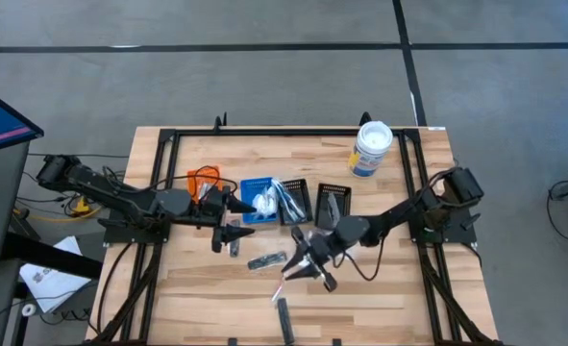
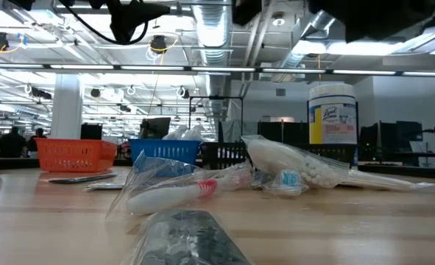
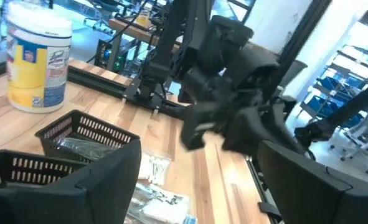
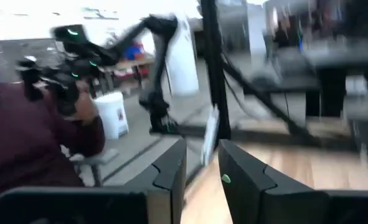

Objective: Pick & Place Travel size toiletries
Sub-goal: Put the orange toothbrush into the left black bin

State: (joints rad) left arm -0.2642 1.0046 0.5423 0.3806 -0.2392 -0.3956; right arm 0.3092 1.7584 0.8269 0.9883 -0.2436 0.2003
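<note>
Industrial lab: exposed ceiling ducts [image 2: 213, 29], workstations

You see grey floor [image 1: 264, 86] crossed by dark lines around the table, far behind it a hall with white columns [image 2: 68, 110], bright ceiling lights [image 2: 165, 68], silvery ducts [image 2: 211, 29] overhead

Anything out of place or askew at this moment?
Yes: several toiletry packets lie loose on the bare table in front of the bins, not in them. The right claw holds nothing.
</note>
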